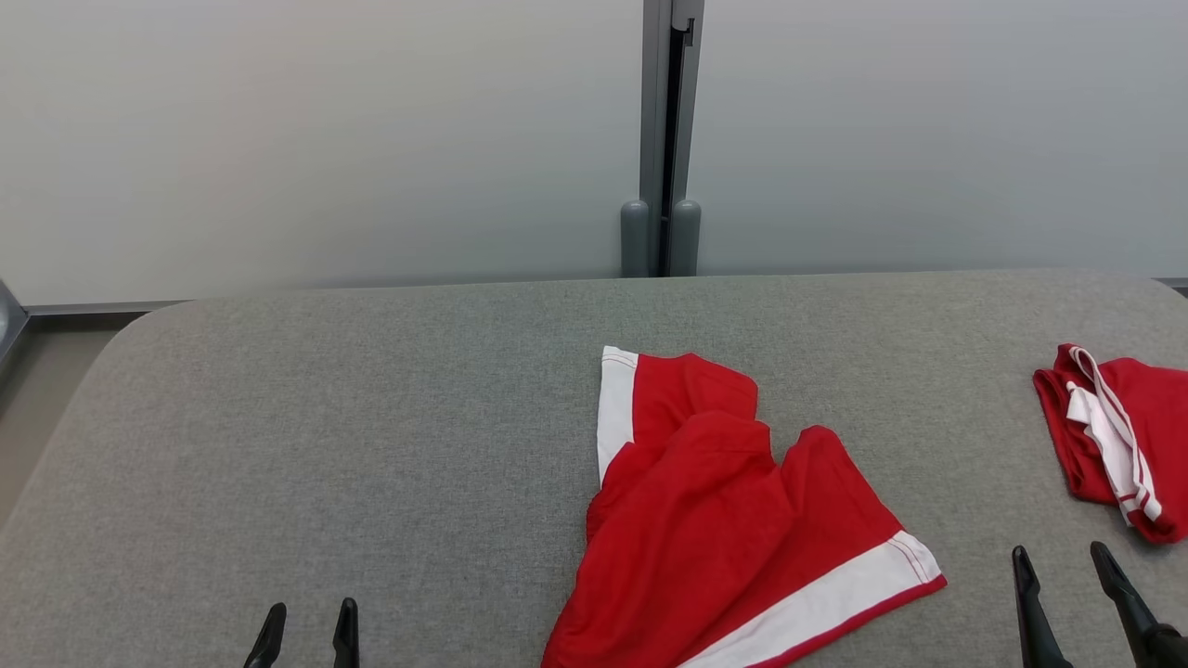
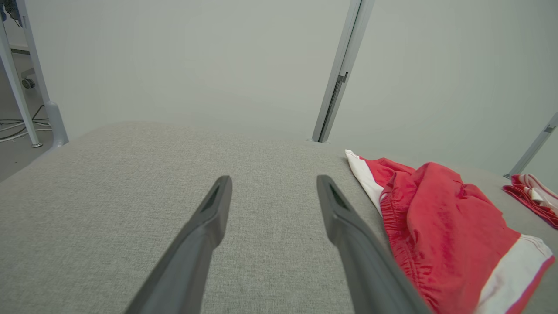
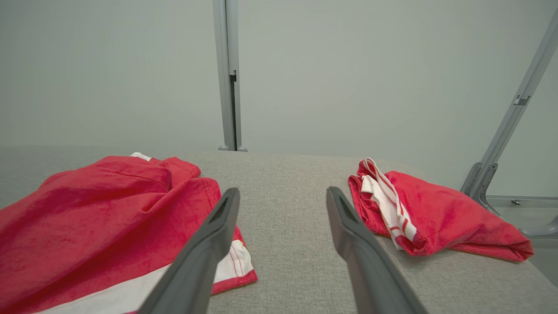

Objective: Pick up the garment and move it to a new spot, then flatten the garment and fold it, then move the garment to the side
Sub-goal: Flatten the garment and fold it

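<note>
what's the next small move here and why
Probably reach the right end effector toward the near white-banded corner of the crumpled red garment and close on it. Both it and the left end effector are open and empty, clear of the cloth, which lies bunched on the grey table.

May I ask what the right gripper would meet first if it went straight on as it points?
The right gripper looks free over bare table, passing between the crumpled garment and the folded garment; depth unclear.
</note>
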